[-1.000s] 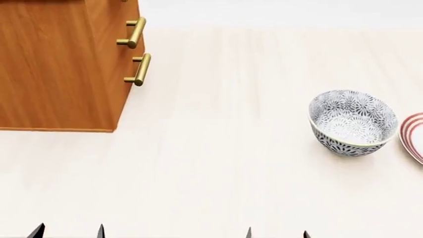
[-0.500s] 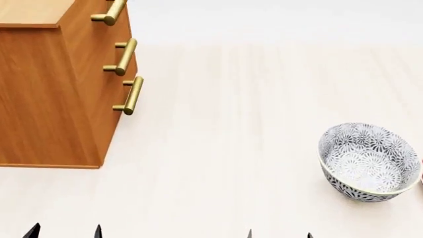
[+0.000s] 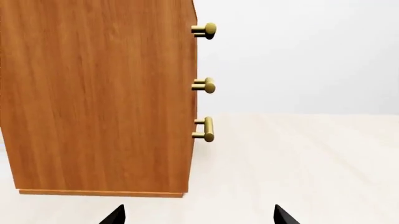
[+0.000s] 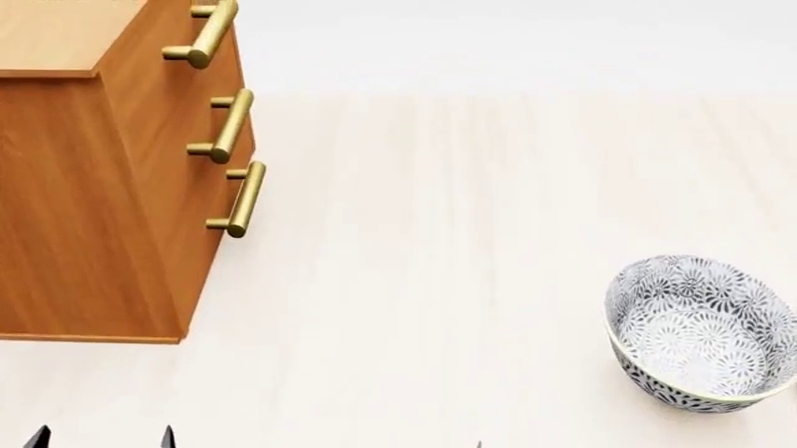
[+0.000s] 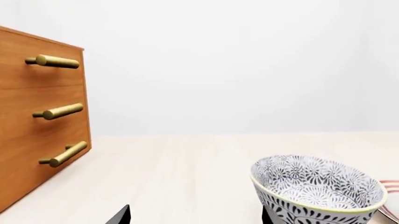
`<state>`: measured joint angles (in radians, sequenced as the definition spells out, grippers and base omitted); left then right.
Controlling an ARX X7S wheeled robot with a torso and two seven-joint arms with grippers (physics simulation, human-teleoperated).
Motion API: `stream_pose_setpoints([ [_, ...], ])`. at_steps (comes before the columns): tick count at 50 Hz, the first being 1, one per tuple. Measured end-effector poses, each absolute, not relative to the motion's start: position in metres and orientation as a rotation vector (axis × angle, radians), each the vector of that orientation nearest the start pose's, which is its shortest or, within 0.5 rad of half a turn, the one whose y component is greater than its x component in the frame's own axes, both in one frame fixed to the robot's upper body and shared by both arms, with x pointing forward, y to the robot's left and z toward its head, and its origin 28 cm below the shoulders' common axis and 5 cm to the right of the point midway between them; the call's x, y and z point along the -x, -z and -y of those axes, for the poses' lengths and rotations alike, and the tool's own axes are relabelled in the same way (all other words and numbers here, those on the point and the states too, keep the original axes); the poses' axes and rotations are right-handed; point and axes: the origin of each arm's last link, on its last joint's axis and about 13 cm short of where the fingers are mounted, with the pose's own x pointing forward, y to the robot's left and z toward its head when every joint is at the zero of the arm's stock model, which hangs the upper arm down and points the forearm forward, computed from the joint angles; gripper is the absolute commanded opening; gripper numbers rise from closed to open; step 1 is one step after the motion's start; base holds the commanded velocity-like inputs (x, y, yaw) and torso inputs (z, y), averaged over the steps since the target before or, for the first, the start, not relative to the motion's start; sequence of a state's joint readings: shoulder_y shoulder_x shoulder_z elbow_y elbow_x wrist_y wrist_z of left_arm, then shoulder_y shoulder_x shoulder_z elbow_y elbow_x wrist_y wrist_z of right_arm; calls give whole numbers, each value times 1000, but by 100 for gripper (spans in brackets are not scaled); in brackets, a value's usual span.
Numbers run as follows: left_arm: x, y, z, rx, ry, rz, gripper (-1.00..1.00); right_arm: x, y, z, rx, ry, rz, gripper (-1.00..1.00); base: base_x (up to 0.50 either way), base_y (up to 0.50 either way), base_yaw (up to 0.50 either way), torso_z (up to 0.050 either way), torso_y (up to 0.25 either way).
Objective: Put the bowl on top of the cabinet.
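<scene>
You have one bowl (image 4: 701, 343) on the pale table (image 4: 436, 233), upright, with only its grey floral pattern showing inside. It sits at your right, well apart from the one cabinet (image 4: 100, 187), which stands at your left on the same table. Count three brass handles (image 4: 237, 199) down the cabinet front. A red-ringed plate (image 5: 389, 186) peeks out just behind the bowl in the right wrist view. Your left gripper (image 3: 198, 215) shows two dark fingertips spread wide, holding and touching nothing, facing the cabinet's side. Your right gripper (image 5: 196, 214) is likewise spread apart with nothing in it, the bowl close beside one fingertip; whether they touch you cannot tell
</scene>
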<state>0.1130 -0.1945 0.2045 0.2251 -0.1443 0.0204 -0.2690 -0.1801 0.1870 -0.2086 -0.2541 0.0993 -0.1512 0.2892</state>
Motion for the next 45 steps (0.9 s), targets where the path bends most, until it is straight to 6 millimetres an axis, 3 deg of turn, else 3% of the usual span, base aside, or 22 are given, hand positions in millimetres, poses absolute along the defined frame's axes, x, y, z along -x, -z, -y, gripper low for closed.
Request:
stream_pose_setpoints([
  [37,-179,-36,-202,3,-28,108,100,-165,-39,89,10,48,209,100,0,0,0,47,0],
  [45,-181,-36,-202,-9,-56,90,100,-166,-39,89,12,51,209,100,0,0,0,5,0],
])
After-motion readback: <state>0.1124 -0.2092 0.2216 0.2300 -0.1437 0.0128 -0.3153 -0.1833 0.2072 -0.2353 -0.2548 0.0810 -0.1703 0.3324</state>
